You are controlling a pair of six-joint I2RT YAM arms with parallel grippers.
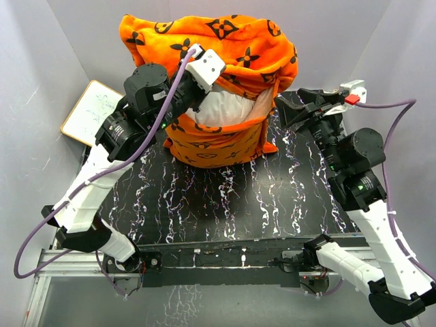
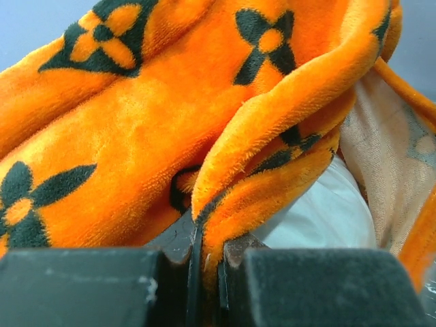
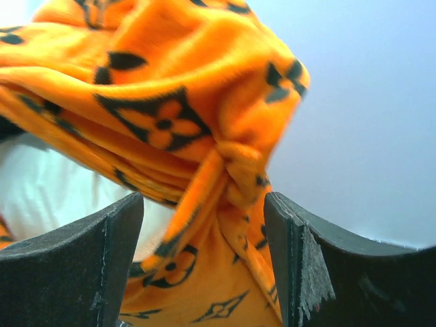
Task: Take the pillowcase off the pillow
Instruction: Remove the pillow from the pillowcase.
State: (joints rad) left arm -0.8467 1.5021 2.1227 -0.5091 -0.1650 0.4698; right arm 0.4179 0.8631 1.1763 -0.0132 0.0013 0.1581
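The orange pillowcase (image 1: 225, 48) with black motifs stands bunched at the back of the black marbled table, its mouth open toward me. The white pillow (image 1: 228, 105) shows inside the mouth. My left gripper (image 1: 197, 95) is shut on the pillowcase's upper rim; in the left wrist view a fold of orange plush (image 2: 272, 170) is pinched between the fingers (image 2: 208, 272), with the pillow (image 2: 320, 214) behind it. My right gripper (image 1: 283, 112) is open beside the case's right corner; in the right wrist view its fingers (image 3: 204, 266) straddle a twisted orange corner (image 3: 238, 170).
A flat white board with a tan frame (image 1: 93, 111) lies at the back left. Grey walls enclose the back and both sides. The black marbled tabletop (image 1: 225, 204) stretches in front of the pillow to the arm bases.
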